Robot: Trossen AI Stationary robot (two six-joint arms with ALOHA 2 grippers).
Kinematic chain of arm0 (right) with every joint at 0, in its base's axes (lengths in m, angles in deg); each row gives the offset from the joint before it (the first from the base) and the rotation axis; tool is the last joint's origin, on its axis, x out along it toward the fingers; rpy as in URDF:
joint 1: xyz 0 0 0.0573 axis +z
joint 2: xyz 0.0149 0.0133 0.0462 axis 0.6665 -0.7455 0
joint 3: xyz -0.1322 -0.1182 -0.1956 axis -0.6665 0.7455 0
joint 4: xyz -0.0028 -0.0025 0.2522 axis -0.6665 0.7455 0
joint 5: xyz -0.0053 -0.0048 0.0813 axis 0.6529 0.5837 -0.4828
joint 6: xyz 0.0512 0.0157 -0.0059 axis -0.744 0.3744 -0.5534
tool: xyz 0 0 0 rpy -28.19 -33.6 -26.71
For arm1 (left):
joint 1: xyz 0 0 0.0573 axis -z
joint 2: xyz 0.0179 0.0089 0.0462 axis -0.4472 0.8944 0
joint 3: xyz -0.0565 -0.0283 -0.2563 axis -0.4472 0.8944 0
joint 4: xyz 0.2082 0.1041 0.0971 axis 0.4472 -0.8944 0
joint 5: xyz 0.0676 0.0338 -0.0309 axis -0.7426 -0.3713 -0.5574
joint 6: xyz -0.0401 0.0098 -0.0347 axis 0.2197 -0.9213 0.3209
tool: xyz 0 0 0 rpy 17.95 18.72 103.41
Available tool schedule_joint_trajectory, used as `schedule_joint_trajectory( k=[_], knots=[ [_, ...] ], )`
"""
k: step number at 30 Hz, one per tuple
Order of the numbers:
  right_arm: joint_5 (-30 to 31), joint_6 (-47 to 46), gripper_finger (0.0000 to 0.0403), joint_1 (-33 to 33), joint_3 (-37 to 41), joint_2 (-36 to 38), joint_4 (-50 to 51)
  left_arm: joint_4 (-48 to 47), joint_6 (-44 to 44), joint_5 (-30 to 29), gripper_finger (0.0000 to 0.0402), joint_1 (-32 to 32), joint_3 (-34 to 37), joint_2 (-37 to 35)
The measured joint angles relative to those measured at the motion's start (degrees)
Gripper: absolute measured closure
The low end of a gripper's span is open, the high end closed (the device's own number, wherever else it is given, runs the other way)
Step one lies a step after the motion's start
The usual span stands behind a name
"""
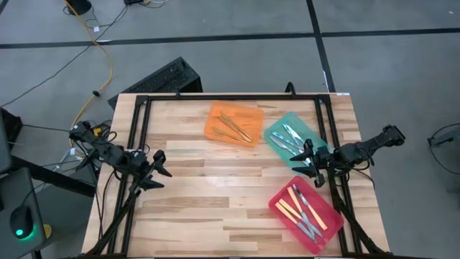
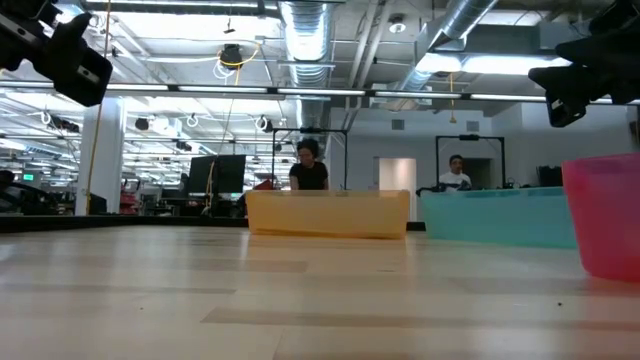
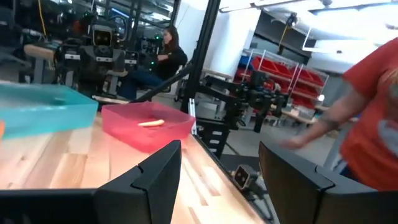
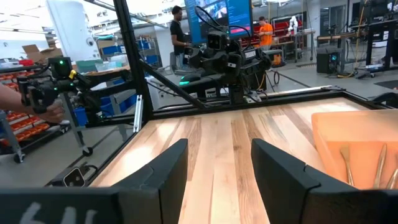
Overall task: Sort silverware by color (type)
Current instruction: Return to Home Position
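Left gripper (image 1: pixel 164 167) hovers above the table (image 1: pixel 201 208), fingers spread, empty. Gold silverware (image 1: pixel 233 126) lies in the orange tray (image 1: pixel 213 115), all-silver pieces (image 1: pixel 290 137) in the green tray (image 1: pixel 286 115). Right gripper (image 1: pixel 299 162), beside it, gapes empty. Yellow-handled pieces (image 1: pixel 302 208) fill the red tray (image 1: pixel 316 241). Judged light, stiff, slick: pinch mid-handle.

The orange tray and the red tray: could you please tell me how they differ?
The orange tray holds all-gold utensils; the red tray holds yellow-handled utensils with silver heads. The orange tray lies nearly square to the table, the red tray turned diagonally. The orange tray sits mid-table toward the high view's top, the red tray at its lower right corner. Both hold several pieces; the left claw and right claw touch neither.
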Motion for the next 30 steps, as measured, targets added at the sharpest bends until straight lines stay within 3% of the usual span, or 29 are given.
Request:
schedule_joint_trajectory(
  k=[12, 30],
  knots=[
    [0.04, -0.02, 0.0203, 0.00, 0.02, 0.00, 0.02, -4.09, -7.94, 1.35, 0.0200, 0.00, -0.03, 0.28],
    [0.11, -0.04, 0.0203, -0.01, 0.04, 0.00, 0.03, -4.62, -8.15, 1.20, 0.0200, 0.00, -0.24, 0.63]
  ],
)
